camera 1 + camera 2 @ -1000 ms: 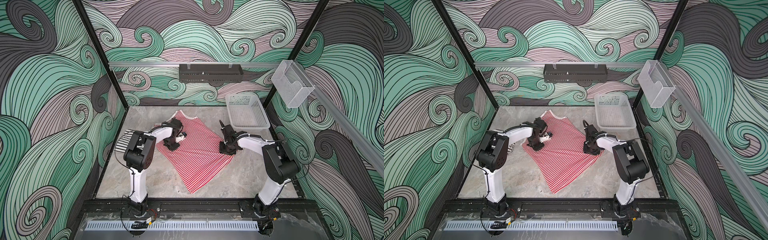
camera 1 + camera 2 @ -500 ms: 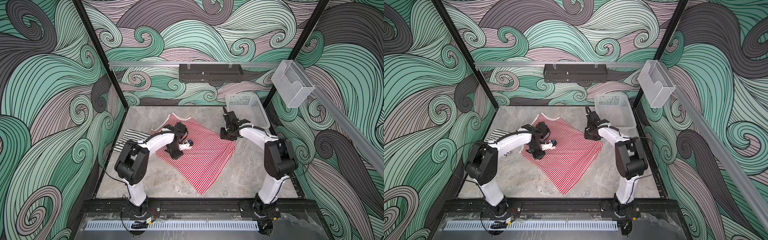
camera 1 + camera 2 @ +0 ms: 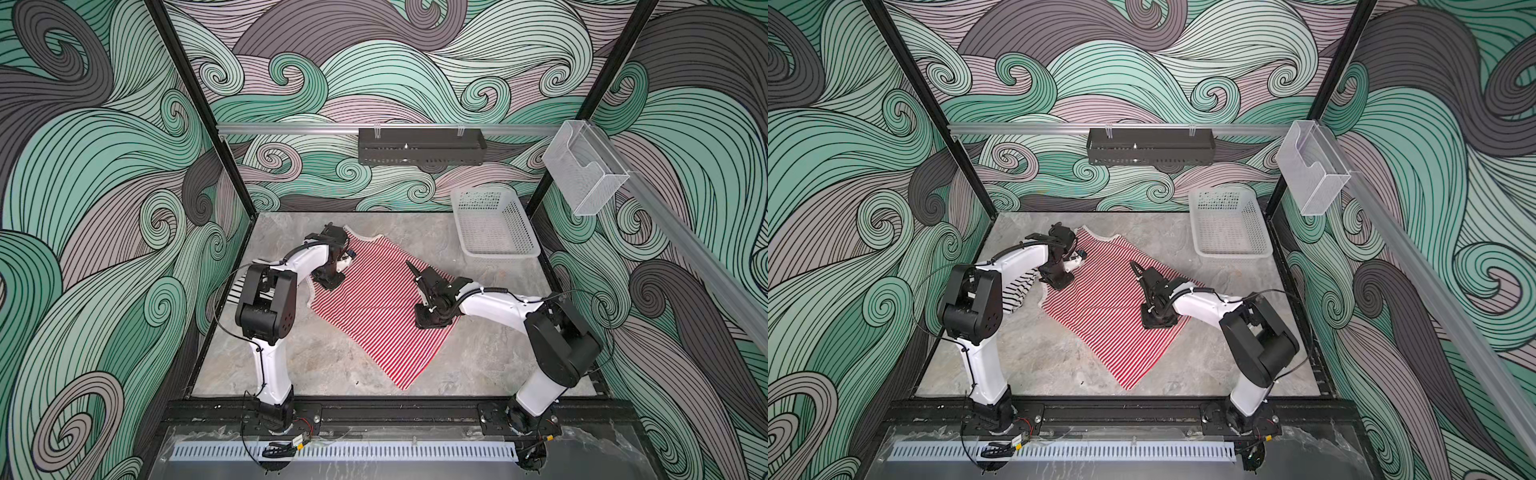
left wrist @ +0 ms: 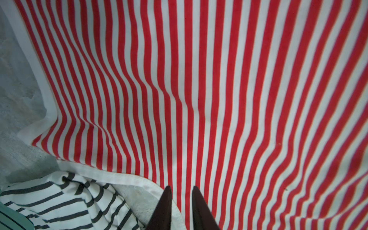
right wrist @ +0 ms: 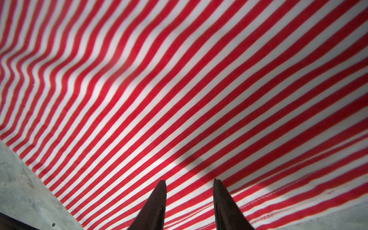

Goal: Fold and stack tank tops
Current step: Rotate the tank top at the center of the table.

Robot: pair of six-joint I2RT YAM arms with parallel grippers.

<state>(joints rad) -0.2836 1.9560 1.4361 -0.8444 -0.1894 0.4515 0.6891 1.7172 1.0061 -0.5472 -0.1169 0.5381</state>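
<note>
The red-and-white tank top (image 3: pixel 374 303) (image 3: pixel 1100 307) lies spread flat and slantwise on the table, neck toward the back. My left gripper (image 3: pixel 330 283) (image 4: pixel 181 189) points down at its left armhole trim, open by a narrow gap with flat cloth (image 4: pixel 219 89) showing between the fingers. My right gripper (image 3: pixel 432 322) (image 5: pixel 189 182) hangs over the top's right side close to the stitched hem, open wider and holding nothing; striped cloth (image 5: pixel 179 79) fills that view. The black-and-white tank top (image 3: pixel 1017 291) (image 4: pixel 59 203) lies crumpled at the left wall, mostly behind my left arm.
A white perforated basket (image 3: pixel 503 252) (image 3: pixel 1233 251) stands at the back right corner. A black shelf (image 3: pixel 419 145) hangs on the back wall and a clear holder (image 3: pixel 582 166) on the right rail. Bare grey tabletop (image 3: pixel 332 361) shows in front of the tops.
The right gripper swung up to the top's far edge, then came down toward its hem and opened slightly. The left gripper went out and returned to the armhole. The red top turned a little, its front tip going right and its neck left.
</note>
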